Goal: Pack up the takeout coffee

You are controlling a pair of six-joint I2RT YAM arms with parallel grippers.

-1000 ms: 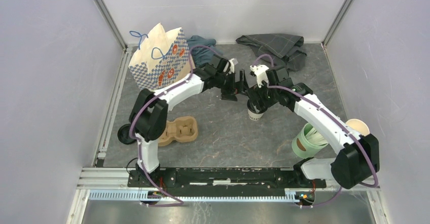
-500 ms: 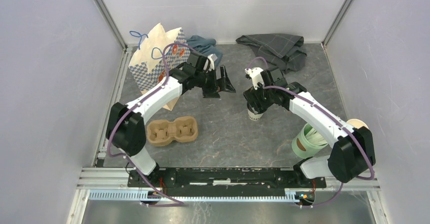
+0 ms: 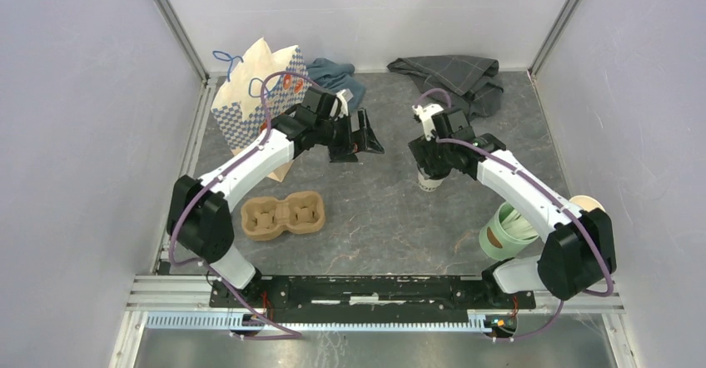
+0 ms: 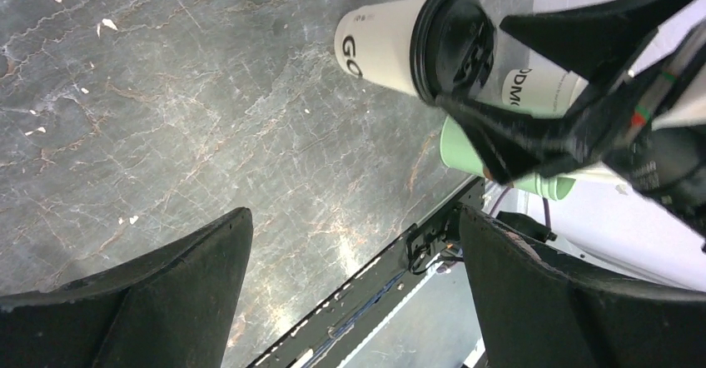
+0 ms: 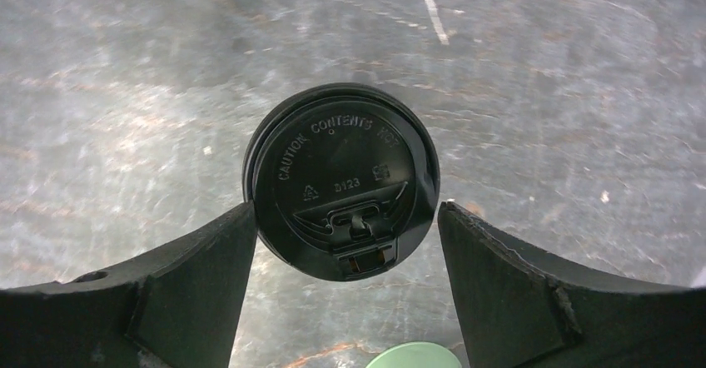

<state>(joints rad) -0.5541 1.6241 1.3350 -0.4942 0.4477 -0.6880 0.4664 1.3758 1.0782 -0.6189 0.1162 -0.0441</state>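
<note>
The takeout coffee (image 3: 430,181) is a small white paper cup with a black lid (image 5: 341,176), standing upright mid-table. My right gripper (image 3: 430,165) hangs straight over it. In the right wrist view the right gripper (image 5: 345,211) is closed on the cup, with one finger on each side of the lid; the left finger is at the lid's rim and the right finger is at the rim too. My left gripper (image 3: 365,140) is open and holds nothing, to the left of the cup and apart from it. The left wrist view shows the coffee (image 4: 385,42) with the right arm's fingers (image 4: 509,131) around its lid.
A patterned paper bag (image 3: 258,101) stands at the back left. A brown cardboard cup carrier (image 3: 283,216) lies front left. A mint-green cup (image 3: 506,231) and a lidless white cup (image 3: 588,207) are by the right arm. Dark cloth (image 3: 454,77) and blue cloth (image 3: 337,75) lie at the back.
My left arm has drawn back to the left, away from the cup. The right gripper has shifted slightly right over the cup and its jaws have narrowed onto the lid.
</note>
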